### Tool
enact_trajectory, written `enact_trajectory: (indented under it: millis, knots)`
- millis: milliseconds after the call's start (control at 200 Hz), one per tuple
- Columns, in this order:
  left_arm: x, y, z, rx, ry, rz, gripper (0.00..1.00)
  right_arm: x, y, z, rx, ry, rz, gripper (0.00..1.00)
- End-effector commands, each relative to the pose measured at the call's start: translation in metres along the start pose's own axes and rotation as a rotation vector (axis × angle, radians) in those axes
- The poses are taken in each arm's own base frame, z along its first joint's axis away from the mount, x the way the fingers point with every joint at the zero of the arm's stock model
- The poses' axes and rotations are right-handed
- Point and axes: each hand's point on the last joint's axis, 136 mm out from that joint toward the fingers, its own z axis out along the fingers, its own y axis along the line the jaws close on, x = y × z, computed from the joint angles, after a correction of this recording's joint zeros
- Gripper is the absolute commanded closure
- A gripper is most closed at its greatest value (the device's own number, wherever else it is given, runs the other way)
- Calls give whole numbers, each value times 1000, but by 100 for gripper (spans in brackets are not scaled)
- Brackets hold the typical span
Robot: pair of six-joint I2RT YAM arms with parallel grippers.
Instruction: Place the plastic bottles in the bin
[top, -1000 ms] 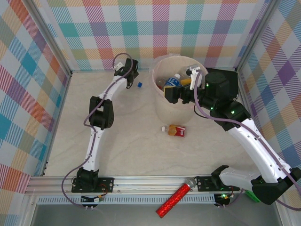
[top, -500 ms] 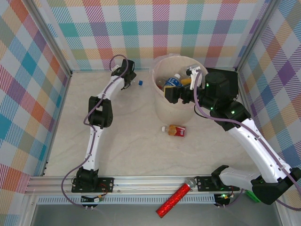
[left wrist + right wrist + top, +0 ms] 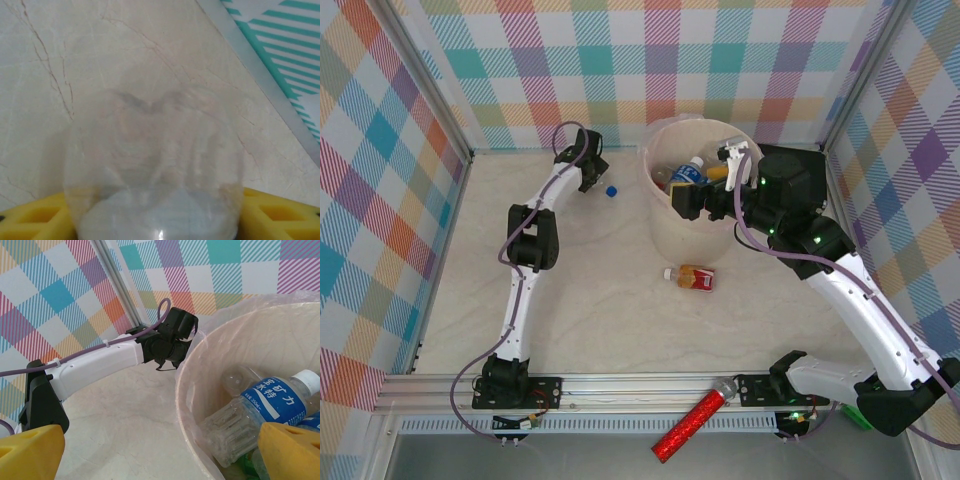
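Clear bottle (image 3: 154,160) in left tool (image 3: 155,216)

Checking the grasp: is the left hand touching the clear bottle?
Touching. In the left wrist view the fingers of the left hand pinch the clear bottle.

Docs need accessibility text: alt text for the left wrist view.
A clear, crumpled plastic bottle is held between the left gripper's yellow fingers, in front of a beige marble-look table; a metal rail and teal-striped wall cross the upper right.
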Motion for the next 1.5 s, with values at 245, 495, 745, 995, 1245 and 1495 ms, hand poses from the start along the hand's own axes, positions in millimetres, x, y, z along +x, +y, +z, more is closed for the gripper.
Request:
enact_trajectory:
  millis: [245,495,745,995,1245,1495]
  knots:
    - [-11,1,-41,40,-17,-8,41,-7,5,-9,-10,-37,0,1]
    - [-24,-15,-92,149,-50,-21,41,-7,5,-13,-10,-47,11,1]
    - [-35,-45,-164,298,-78,5,42,-8,5,-18,-9,-61,17,1]
    - [-36,-88,-257,468,-135,66,42,-8,4,-21,4,-70,15,1]
    - [-16,-127,-331,627,-140,130,42,-13,3,-26,15,-87,12,1]
    - [29,-166,-386,769,-111,221,42,-15,-4,-36,64,-105,7,1]
